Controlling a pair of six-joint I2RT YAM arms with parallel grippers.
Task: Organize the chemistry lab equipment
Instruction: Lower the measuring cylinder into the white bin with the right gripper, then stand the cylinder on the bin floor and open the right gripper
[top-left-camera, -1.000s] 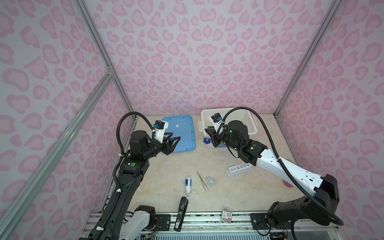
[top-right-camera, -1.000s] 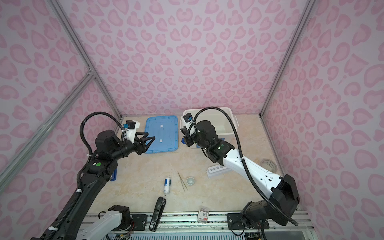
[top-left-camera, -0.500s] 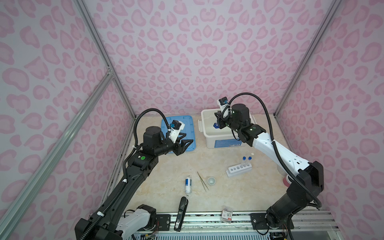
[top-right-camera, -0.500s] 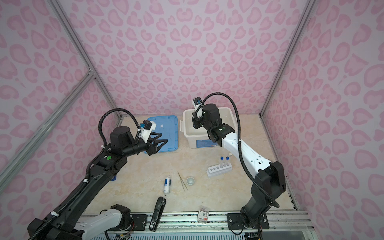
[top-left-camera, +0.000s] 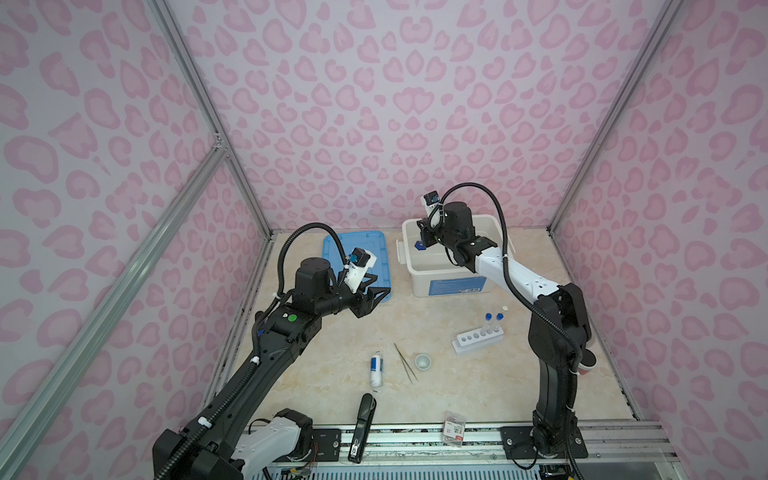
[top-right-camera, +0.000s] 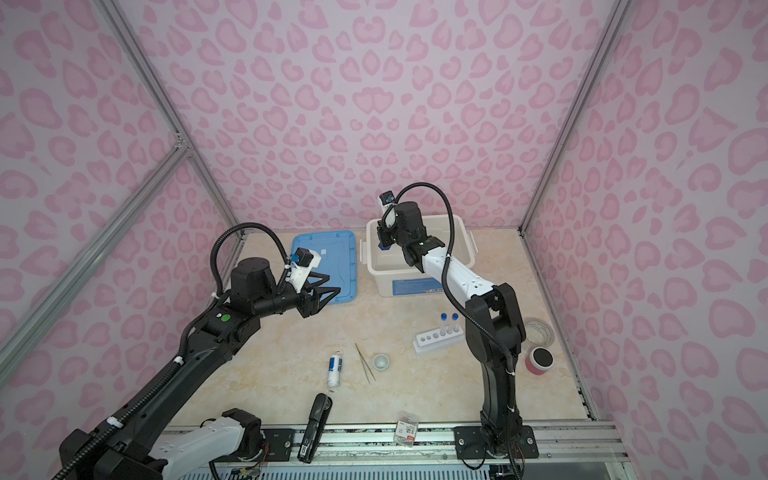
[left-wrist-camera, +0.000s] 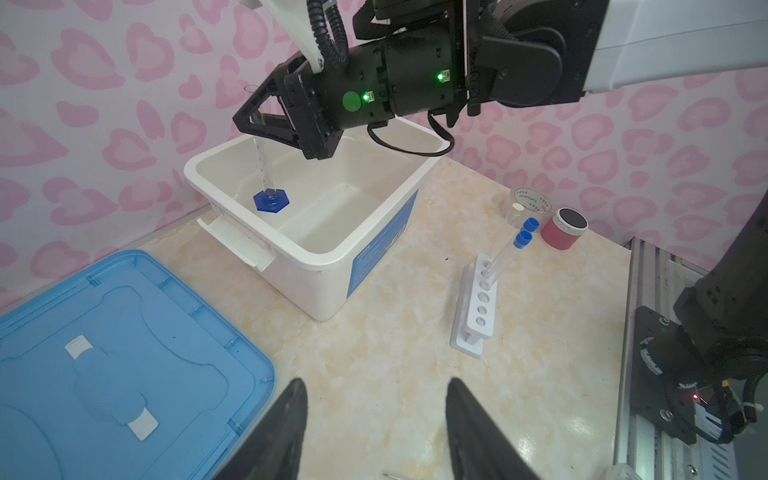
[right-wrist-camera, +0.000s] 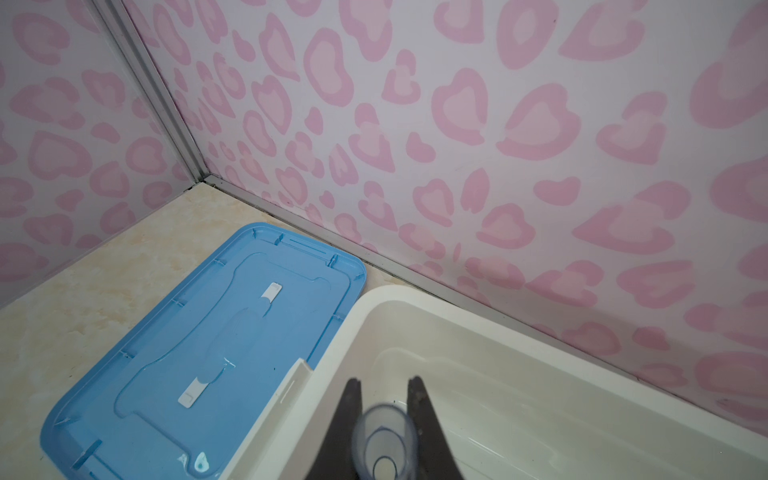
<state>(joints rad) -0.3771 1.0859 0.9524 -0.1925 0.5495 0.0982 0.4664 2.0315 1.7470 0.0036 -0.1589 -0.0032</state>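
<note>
Right gripper (left-wrist-camera: 251, 114), clamping the blue-based cylinder (left-wrist-camera: 270, 199), has swung from in front of the white bin (left-wrist-camera: 324, 286) to inside it, so release looks next; left gripper (left-wrist-camera: 376, 386) hangs open nearby.

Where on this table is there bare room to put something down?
Bare marble lies between blue lid, white bin and bottle, and between rack and the front rail. Crowded: bottle, tweezers, cup, stapler cluster front-centre.
</note>
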